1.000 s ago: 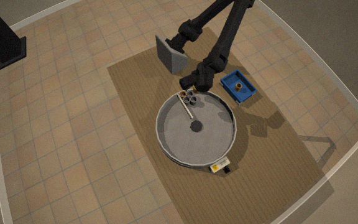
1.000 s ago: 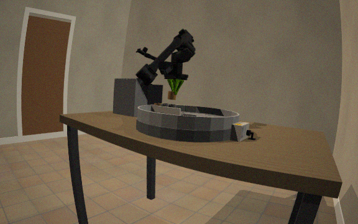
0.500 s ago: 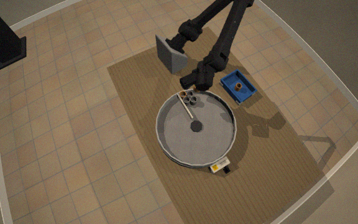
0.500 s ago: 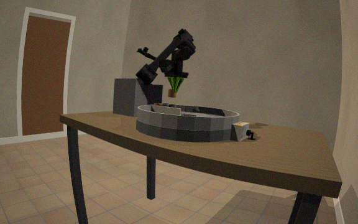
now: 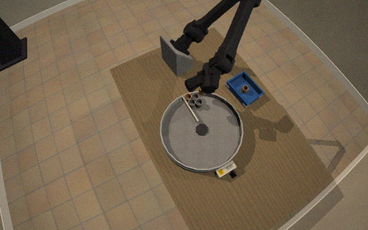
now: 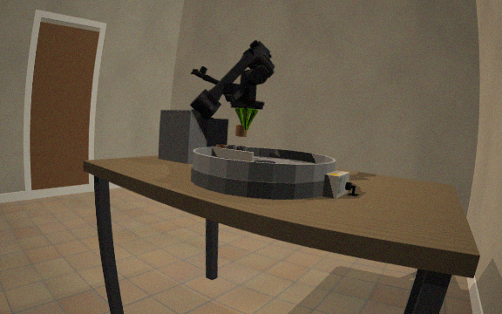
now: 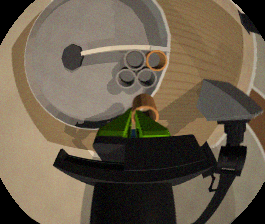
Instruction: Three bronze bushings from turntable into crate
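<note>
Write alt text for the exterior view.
A black arm's gripper holds a bronze bushing in the air above the far side of a grey turntable. The turntable sits on a wooden table in a tiled room with a brown door.
</note>
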Motion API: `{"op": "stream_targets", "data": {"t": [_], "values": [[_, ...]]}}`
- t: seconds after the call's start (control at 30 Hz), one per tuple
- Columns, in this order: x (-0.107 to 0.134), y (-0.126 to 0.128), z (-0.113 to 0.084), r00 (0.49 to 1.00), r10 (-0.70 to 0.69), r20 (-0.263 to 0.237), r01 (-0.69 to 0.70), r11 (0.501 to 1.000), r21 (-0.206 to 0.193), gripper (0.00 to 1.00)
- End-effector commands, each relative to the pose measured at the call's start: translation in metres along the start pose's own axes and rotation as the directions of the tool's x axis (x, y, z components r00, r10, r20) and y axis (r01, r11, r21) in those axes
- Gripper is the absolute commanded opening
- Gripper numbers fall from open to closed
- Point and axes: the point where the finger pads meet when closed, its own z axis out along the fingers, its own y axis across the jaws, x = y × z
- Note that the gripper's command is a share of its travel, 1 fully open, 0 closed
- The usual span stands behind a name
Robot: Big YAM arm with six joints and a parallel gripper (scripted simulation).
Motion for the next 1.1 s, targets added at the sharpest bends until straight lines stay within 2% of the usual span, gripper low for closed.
{"op": "stream_targets", "data": {"t": [0.0, 0.4, 0.6, 0.77, 0.83, 0.87, 0.93, 1.03, 1.07], "values": [[-0.001, 0.007, -0.006, 1.000, -0.019, 0.011, 0.019, 1.000, -0.014, 0.00], [-0.001, 0.007, -0.006, 1.000, -0.019, 0.011, 0.020, 1.000, -0.013, 0.00], [0.017, 0.000, -0.001, 1.000, -0.003, 0.001, 0.003, 1.000, 0.007, 0.00], [0.044, 0.001, 0.000, 1.000, -0.003, 0.001, 0.003, 1.000, 0.007, 0.00], [0.044, 0.001, 0.000, 1.000, -0.003, 0.001, 0.003, 1.000, 0.007, 0.00], [0.052, 0.020, -0.011, 0.999, -0.033, 0.017, 0.033, 0.999, -0.022, 0.00], [0.069, 0.001, 0.000, 1.000, -0.003, 0.000, 0.003, 1.000, 0.007, 0.00], [0.101, 0.001, 0.000, 1.000, -0.002, 0.000, 0.002, 1.000, 0.008, 0.00], [0.114, 0.009, -0.004, 1.000, -0.015, 0.004, 0.015, 1.000, -0.004, 0.00]]}}
